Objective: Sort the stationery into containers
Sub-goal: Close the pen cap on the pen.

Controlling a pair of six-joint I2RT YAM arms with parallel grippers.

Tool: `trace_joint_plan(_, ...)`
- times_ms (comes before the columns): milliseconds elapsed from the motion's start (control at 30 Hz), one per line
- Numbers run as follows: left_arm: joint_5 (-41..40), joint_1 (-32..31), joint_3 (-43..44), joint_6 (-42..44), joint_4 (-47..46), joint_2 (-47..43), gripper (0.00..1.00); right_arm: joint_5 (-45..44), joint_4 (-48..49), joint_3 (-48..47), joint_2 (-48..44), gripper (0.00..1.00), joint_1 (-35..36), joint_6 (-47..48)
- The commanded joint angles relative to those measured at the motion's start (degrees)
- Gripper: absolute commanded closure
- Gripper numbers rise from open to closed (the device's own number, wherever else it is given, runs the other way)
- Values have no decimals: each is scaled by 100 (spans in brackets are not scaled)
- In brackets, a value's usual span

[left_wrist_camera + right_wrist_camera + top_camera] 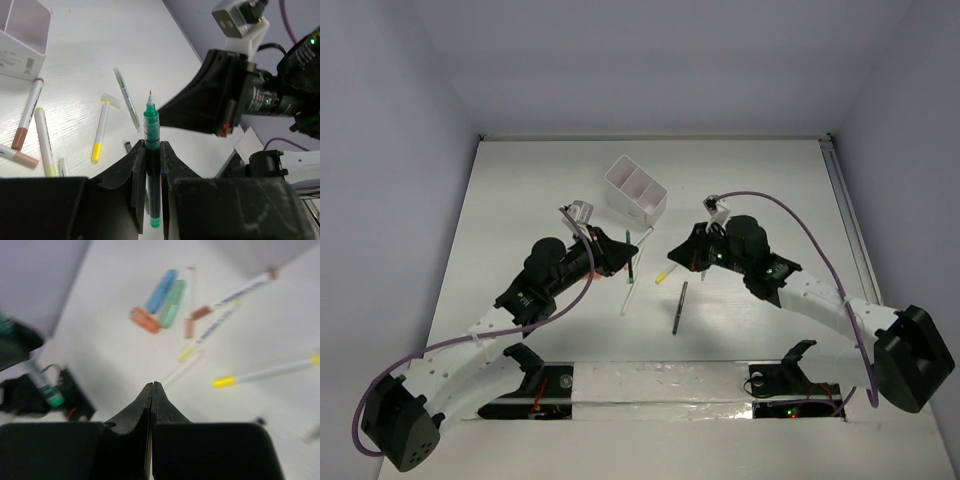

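top view, box: white three-compartment box (637, 190) stands mid-counter, beyond both arms, well inside the edges.
top view, surface: pale counter (520, 200), grey walls on three sides; a dark grey pen (679, 307) lies between the arms.
left wrist, left gripper (151, 150): clenched on a green pen (151, 122), tip pointing forward.
left wrist, room: right gripper (200, 112) close ahead; a yellow-capped pen (101, 132) lies loose.
right wrist, right gripper: closed tight, holding nothing.
right wrist, stationery: blurred; blue piece (161, 290), green piece (172, 304) and orange piece (145, 320) bunched together on the counter.
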State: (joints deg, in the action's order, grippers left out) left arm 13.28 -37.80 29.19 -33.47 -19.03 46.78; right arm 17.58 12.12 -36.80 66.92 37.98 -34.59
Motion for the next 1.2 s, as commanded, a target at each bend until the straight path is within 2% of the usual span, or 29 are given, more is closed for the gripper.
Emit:
trace_joint_plan(0,43,-8,210,183,268,-108,100,-1432,-1694,-765,460,100,-123,987)
trace_joint_plan(100,34,-8,175,175,329,-169,100,-1723,-2169,-1336,1057,100,-203,1461)
trace_joint_plan(267,113,-8,43,78,233,-249,100,-1635,-3083,-2190,2017,99,-545,2096)
trace_joint_plan(300,122,-8,-1,60,198,-249,100,-1653,-3154,-2287,2140,89,-546,2201)
trace_joint_plan(433,149,-8,-71,51,119,-214,100,-1836,-3444,-2788,2834,68,-607,2395)
trace_joint_plan(700,193,-8,-168,78,48,-223,100,-2013,-3559,-3123,3389,67,-660,2474)
trace_joint_plan(1167,272,-8,-247,25,-172,-108,100,-2312,-3559,-3281,3688,71,-713,2387)
